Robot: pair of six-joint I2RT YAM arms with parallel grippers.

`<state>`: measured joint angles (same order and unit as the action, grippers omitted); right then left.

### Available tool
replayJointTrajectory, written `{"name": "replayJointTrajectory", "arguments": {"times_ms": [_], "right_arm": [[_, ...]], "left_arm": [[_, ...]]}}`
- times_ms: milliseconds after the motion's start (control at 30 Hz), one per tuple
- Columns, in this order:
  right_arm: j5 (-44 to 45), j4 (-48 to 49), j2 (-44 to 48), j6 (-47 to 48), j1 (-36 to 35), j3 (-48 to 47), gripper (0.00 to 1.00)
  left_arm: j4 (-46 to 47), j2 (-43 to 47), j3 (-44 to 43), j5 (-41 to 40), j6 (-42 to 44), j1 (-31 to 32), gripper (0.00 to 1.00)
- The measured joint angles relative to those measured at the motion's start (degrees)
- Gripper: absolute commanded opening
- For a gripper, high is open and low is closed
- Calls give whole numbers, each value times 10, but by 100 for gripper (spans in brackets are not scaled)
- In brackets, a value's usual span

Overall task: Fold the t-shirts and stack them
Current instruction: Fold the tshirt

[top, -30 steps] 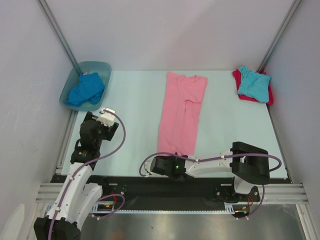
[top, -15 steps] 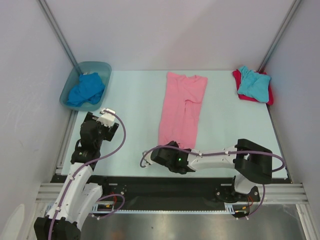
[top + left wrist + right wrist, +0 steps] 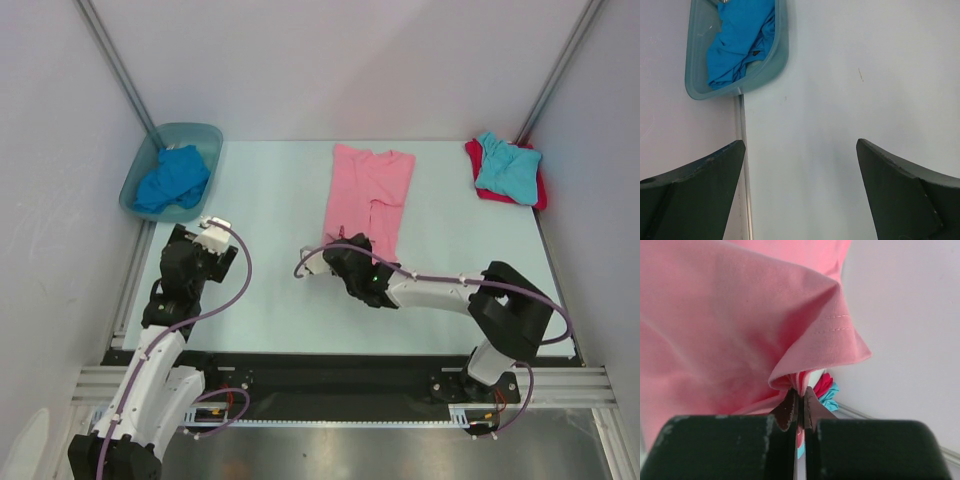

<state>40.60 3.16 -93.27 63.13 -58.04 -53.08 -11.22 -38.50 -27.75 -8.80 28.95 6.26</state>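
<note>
The pink t-shirt (image 3: pixel 368 192) lies lengthwise in the middle of the table, its near hem lifted. My right gripper (image 3: pixel 350 255) is shut on that hem; in the right wrist view the pink cloth (image 3: pixel 755 325) bunches out of the closed pads (image 3: pixel 789 409). The turquoise t-shirt (image 3: pixel 507 165) lies on the red t-shirt (image 3: pixel 478 160) at the far right corner. The royal blue t-shirt (image 3: pixel 172 177) sits in the tub and shows in the left wrist view (image 3: pixel 740 40). My left gripper (image 3: pixel 205 250) is open and empty over the table's left side.
The blue-green plastic tub (image 3: pixel 205 135) stands at the far left corner, partly off the table edge (image 3: pixel 742 165). White walls and metal frame posts close in the back and sides.
My right gripper has moved away from the near edge toward the middle, carrying the pink shirt's near hem with it, so the shirt now looks shorter. The left arm has not moved.
</note>
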Motion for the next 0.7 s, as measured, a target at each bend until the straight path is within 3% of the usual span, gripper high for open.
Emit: {"name": "replayJointTrajectory", "arguments": {"times_ms": [700], "right_arm": [[-56,147,-135,84,95,-41,0]], "left_arm": [[0,-1,1,0,0,0,100]]}}
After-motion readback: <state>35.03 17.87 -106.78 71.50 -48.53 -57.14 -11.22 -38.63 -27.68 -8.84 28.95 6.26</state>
